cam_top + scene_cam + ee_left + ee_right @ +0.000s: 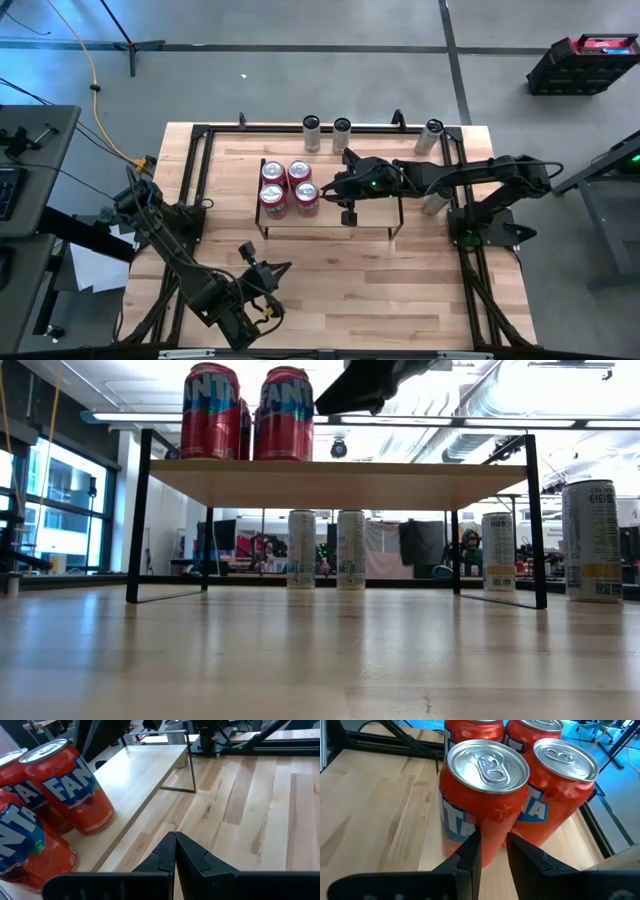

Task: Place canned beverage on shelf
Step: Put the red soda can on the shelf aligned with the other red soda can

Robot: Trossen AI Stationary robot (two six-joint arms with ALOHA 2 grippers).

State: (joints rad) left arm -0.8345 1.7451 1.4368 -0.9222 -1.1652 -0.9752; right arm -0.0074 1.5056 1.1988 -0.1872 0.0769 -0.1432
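Four red Fanta cans (287, 187) sitting on shelf (360, 215); right gripper (325, 190) hovering narrow, gripping nothing; silver cans (327, 133) waiting

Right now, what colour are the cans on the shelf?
Red cans with blue-and-white lettering, silver tops; the right wrist view shows it best.

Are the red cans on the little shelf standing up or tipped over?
Standing up. All four red cans sit upright on the shelf, their silver tops facing up.
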